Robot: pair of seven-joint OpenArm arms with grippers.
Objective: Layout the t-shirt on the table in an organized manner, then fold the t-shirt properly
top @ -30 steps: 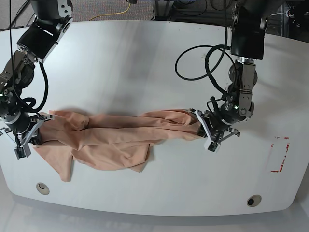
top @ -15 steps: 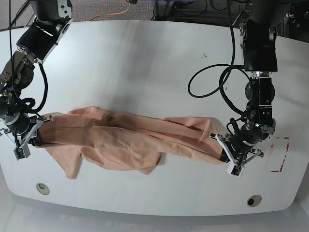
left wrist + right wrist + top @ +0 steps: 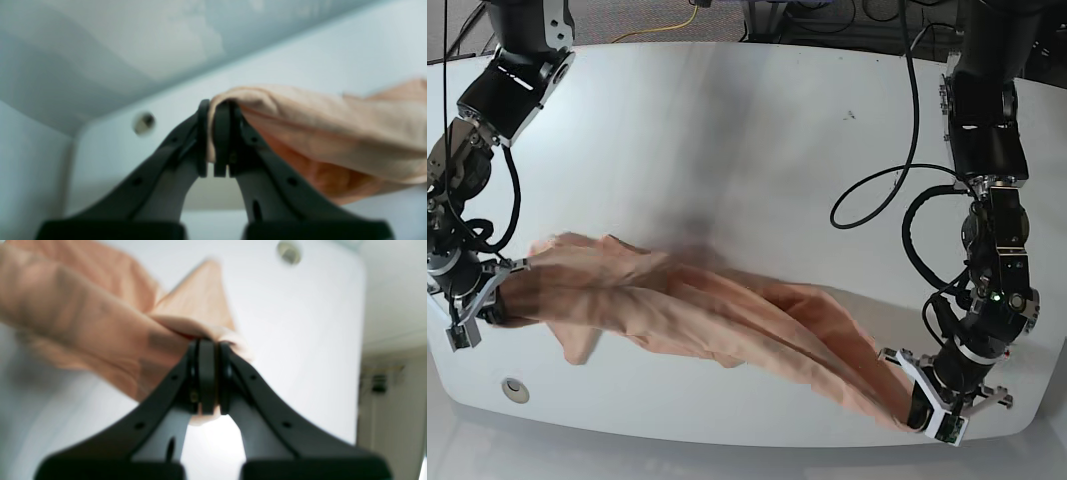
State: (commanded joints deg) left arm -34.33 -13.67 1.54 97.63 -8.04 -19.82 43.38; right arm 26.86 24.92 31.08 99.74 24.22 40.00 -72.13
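The peach t-shirt (image 3: 717, 320) is stretched in a long bunched band across the front of the white table (image 3: 727, 130), from the left edge to the front right. My left gripper (image 3: 917, 412) is shut on its right end near the table's front edge; in the left wrist view the gripper (image 3: 213, 110) pinches a fold of the t-shirt (image 3: 333, 133). My right gripper (image 3: 492, 300) is shut on the left end; in the right wrist view the gripper (image 3: 206, 348) clamps the t-shirt (image 3: 83, 313). The smiley print is hidden.
A round grommet (image 3: 515, 389) sits at the front left corner; it also shows in the right wrist view (image 3: 289, 251). Another grommet (image 3: 144, 122) lies just beyond the left gripper. Black cables (image 3: 877, 200) loop over the right side. The red tape mark is hidden behind the left arm.
My left gripper has pulled its end of the t-shirt right and toward the front edge. The shirt now runs diagonally and longer. My right gripper has shifted slightly toward the front.
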